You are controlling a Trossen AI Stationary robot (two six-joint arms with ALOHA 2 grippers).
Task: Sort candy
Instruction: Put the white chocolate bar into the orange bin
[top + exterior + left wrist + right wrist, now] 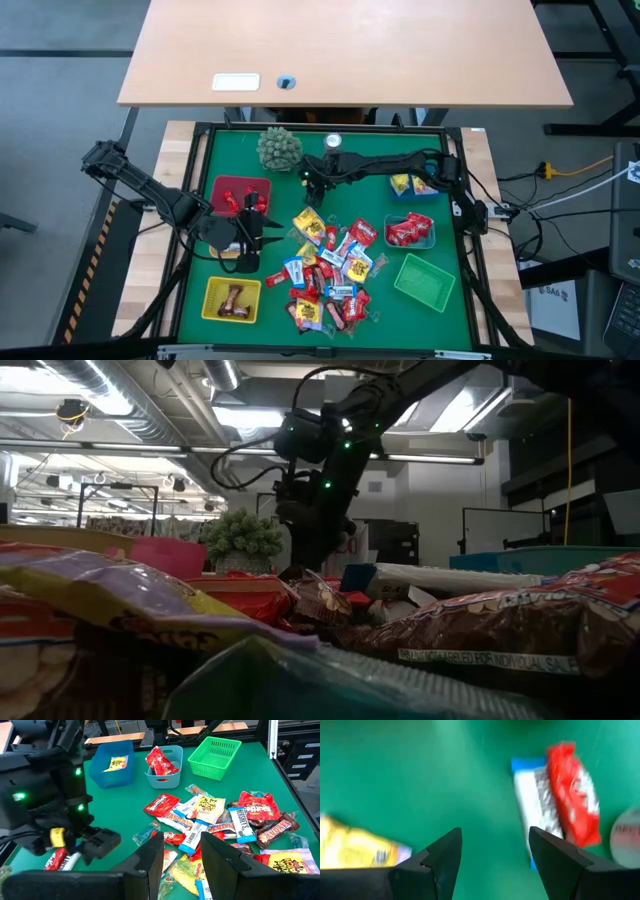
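Dozens of candy (330, 275) pieces lie heaped on the green tabletop (290, 180), nearest the front edge, between the yellow basket (232, 300) and the green basket (424, 281). Yellow one has a couple of brown pieces in it, green looks empty.

Just behind the pile's left side I've got the left gripper (252, 232), by the red basket (238, 195), fingers apart, nothing between them in its wrist view.

Further back, my right gripper (315, 186) hangs over the rear fringe of the pile; fingers apart and empty, bare mat between them in the wrist view, a red-and-white piece (560, 800) just off to one side and a yellow one (355, 851) to the other.

Farthest: two blue baskets (412, 230), the near one with red pieces, the far one with yellow; spiky green ball (280, 148) at the back.

My read: mid-sort, right arm between picks. Next I'd shift it over one single piece, line the fingers across the wrapper, lower, close, then carry to the matching basket.
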